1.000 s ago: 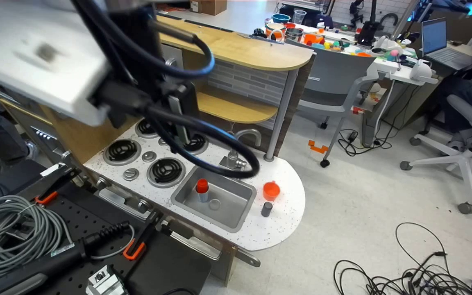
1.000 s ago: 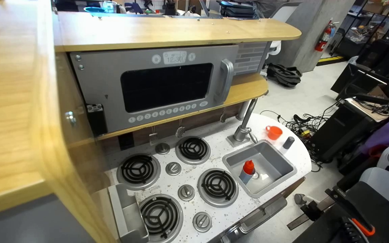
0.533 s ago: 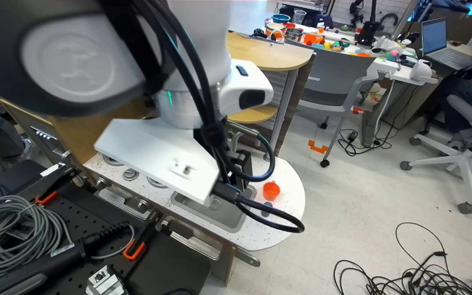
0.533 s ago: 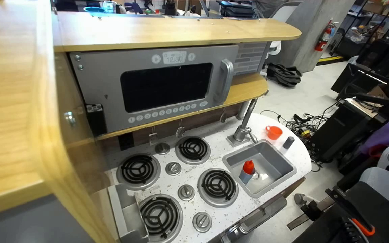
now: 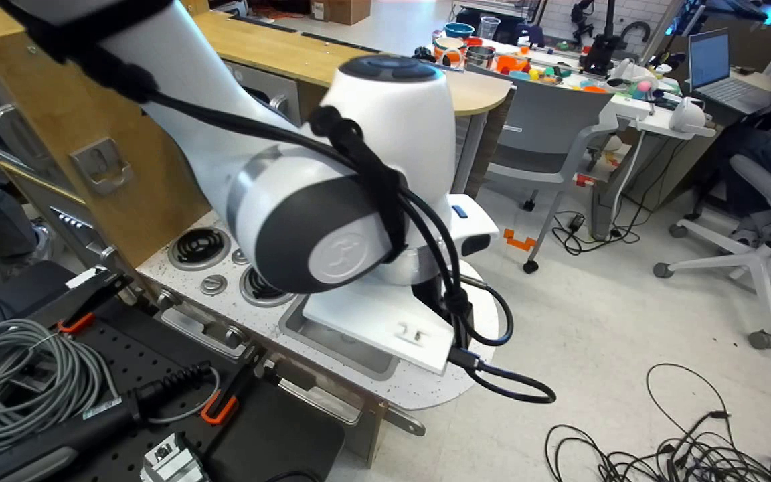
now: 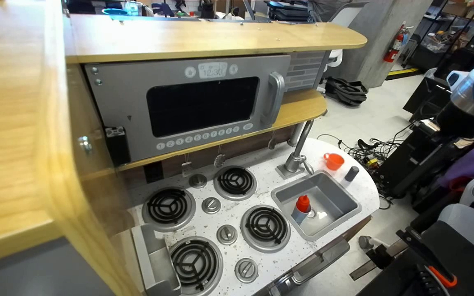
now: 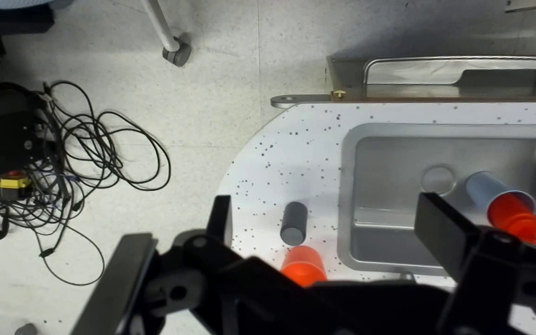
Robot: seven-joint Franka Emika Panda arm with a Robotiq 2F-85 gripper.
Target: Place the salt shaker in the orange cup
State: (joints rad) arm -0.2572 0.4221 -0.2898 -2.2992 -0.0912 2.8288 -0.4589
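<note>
The salt shaker appears to be the small dark grey cylinder (image 6: pixel 351 173) standing at the counter's rounded end, also in the wrist view (image 7: pixel 294 223). Close beside it is the orange cup (image 6: pixel 334 161), with a handle. The wrist view shows the cup (image 7: pixel 301 267) partly hidden by my gripper. A red-topped bottle (image 6: pixel 303 203) sits in a blue-grey cup (image 7: pixel 484 188) inside the sink. My gripper (image 7: pixel 331 223) is open and empty, above the counter and sink edge, with the grey cylinder between its fingers in view but well below. In an exterior view, the arm (image 5: pixel 385 321) hides both.
The grey sink (image 6: pixel 356 207) lies beside the shaker and cup. A faucet (image 6: pixel 300 144) rises behind it, under a wooden shelf (image 6: pixel 303 105). Stove burners (image 6: pixel 266 228) are further along. The counter's curved edge (image 7: pixel 235 163) drops to the floor.
The arm has swung from the upper left across the sink to the counter's rounded end. It now also enters an exterior view at the right edge. The shaker, cups and bottle have not moved.
</note>
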